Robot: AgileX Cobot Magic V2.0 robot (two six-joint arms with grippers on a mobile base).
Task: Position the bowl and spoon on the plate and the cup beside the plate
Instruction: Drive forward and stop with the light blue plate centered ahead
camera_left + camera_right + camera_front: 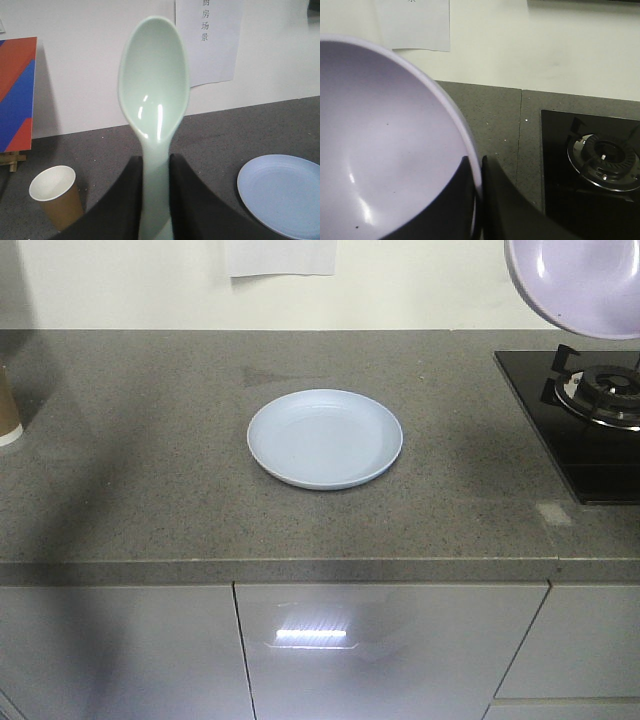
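Left wrist view: the mint-green spoon (155, 95) is clamped by its handle in the left gripper (155, 167), held above the worktop (220, 140). The lavender bowl (385, 150) is pinched at its rim by the right gripper (479, 167), presumably ready for the bare plate (325, 438). In the front view the paper cup (56, 196) is cut off at the left edge, and the arms are not seen.

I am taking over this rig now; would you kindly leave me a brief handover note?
Left gripper: shut on the spoon, held in the air.
Right gripper: shut on the bowl at its rim, raised at the right.
Plate: bare, middle of the counter. Cup: upright at its left end, apart from the plate.
Done: spoon and bowl picked up.
Left: set bowl and spoon on the plate, move the cup beside it.
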